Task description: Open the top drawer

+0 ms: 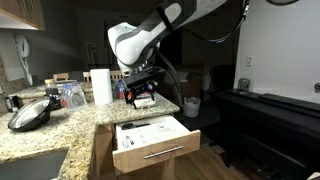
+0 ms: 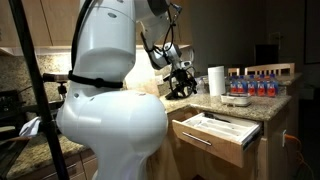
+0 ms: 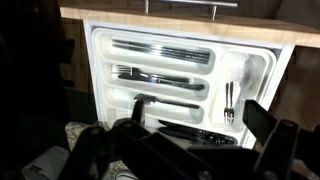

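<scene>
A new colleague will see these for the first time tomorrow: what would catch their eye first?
The top drawer stands pulled out below the granite counter, and the wrist view shows rows of cutlery in its white utensil tray. The bulky white robot arm fills much of an exterior view, its open hand poised above the drawer, holding nothing.

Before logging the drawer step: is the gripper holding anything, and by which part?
Nothing is held. The gripper hangs open and empty above the pulled-out top drawer, clear of its handle.
</scene>
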`<act>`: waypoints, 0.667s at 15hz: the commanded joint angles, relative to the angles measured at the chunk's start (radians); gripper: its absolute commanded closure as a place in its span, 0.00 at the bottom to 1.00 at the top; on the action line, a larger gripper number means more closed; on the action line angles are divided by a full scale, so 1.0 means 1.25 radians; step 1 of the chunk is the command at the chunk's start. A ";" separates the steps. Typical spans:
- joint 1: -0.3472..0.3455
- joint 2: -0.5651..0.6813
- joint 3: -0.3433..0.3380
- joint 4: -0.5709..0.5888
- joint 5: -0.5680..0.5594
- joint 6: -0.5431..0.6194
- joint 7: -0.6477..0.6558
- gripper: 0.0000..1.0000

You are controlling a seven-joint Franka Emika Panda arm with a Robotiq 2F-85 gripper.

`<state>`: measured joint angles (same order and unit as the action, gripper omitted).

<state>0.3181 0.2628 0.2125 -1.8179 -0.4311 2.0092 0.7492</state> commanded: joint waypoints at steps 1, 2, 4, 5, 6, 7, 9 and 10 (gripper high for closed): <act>-0.002 -0.053 -0.009 -0.035 0.065 -0.055 -0.028 0.00; -0.005 -0.071 -0.010 -0.055 0.074 -0.058 -0.031 0.00; -0.009 -0.107 -0.010 -0.096 0.073 -0.050 -0.033 0.00; -0.010 -0.128 -0.011 -0.122 0.063 -0.036 -0.031 0.00; -0.014 -0.148 -0.012 -0.146 0.058 -0.026 -0.032 0.00; -0.020 -0.173 -0.013 -0.172 0.063 -0.013 -0.038 0.00; -0.039 -0.225 -0.020 -0.226 0.069 0.011 -0.059 0.00; -0.052 -0.251 -0.027 -0.253 0.077 0.026 -0.080 0.00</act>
<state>0.3007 0.0785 0.1924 -1.9976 -0.3729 1.9730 0.7377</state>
